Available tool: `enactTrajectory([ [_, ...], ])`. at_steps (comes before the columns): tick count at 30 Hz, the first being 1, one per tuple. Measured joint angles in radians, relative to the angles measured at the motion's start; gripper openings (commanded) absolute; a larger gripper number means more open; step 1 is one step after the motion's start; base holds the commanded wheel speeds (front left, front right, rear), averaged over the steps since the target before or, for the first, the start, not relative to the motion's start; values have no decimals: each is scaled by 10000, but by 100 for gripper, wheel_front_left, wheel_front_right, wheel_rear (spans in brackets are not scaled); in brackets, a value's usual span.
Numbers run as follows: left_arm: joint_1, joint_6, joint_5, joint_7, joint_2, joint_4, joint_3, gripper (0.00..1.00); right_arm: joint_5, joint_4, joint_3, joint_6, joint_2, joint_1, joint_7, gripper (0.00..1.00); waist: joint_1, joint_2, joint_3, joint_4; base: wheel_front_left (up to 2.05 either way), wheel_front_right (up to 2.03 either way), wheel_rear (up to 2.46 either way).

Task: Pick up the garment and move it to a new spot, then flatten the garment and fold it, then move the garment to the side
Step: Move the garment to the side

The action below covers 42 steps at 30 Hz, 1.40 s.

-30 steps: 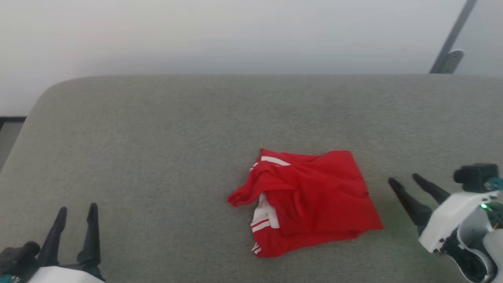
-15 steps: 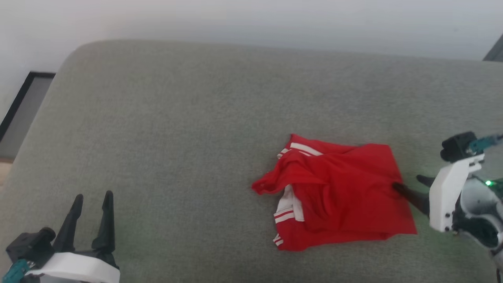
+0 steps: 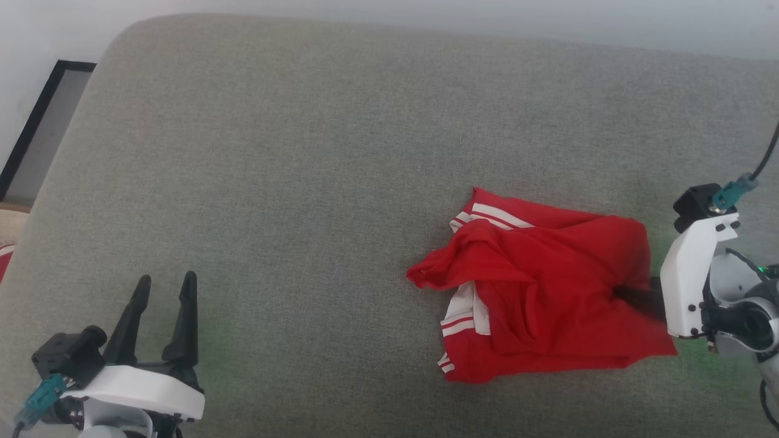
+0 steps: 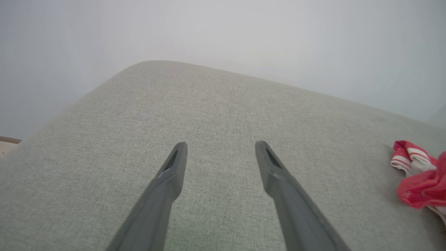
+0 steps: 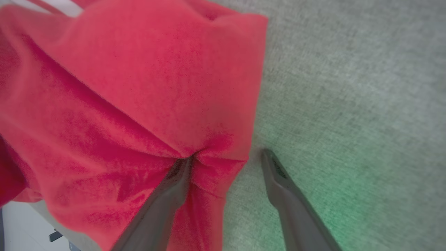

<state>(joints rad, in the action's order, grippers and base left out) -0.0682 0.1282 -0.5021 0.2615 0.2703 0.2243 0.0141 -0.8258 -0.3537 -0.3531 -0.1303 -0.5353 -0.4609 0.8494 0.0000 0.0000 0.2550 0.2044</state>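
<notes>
While both my arms reach over the grey pad [image 3: 304, 152], the shirt [image 3: 548, 286] lies in a red heap on the right half of it. It is all bunched up. White stripes peek out at its far left corner. A white bit with red stripes peeks out low on its left side.

My right gripper [image 5: 228, 155] is at the shirt's right edge. Its jaws are wide apart and have not closed on the cloth. One finger [image 5: 174, 188] pokes into the red cloth and makes a little dent with folds around it. The other finger [image 5: 282, 188] points at the bare pad just beside the shirt. So the edge of the shirt lies between my two fingers. A green glow [image 5: 348, 195] shines on the pad near this gripper.

My left gripper [image 3: 166, 278] is far from the shirt, at the near left part of the pad. Its jaws are wide apart too, over bare pad. From my left wrist, the shirt is a small red lump off at the right side.
</notes>
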Motion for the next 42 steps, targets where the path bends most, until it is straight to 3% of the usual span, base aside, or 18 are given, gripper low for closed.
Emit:
enactTrajectory([
  [1,-10,0,0,0,0,15,-25,100,81,100,21,4,13,-3,102,0,0,0,27,15,0,0,0],
  [6,-150,0,-17,0,25,67,-29,100,301,470,343,12,435,54,238,0,0,0,103,-39,0,0,0],
  [14,-415,0,0,0,190,12,19,100,725,1011,1106,-4,537,45,201,0,0,0,193,-413,0,0,0],
  [31,-1597,0,167,2,704,-389,-449,100,2232,1141,2286,-4,-579,-1476,-192,0,0,0,771,-1971,0,0,0],
  [42,-2765,0,215,0,1365,-692,-1287,100,3039,136,2681,-4,-1269,-2883,-2036,0,0,0,1685,-3173,0,0,0],
])
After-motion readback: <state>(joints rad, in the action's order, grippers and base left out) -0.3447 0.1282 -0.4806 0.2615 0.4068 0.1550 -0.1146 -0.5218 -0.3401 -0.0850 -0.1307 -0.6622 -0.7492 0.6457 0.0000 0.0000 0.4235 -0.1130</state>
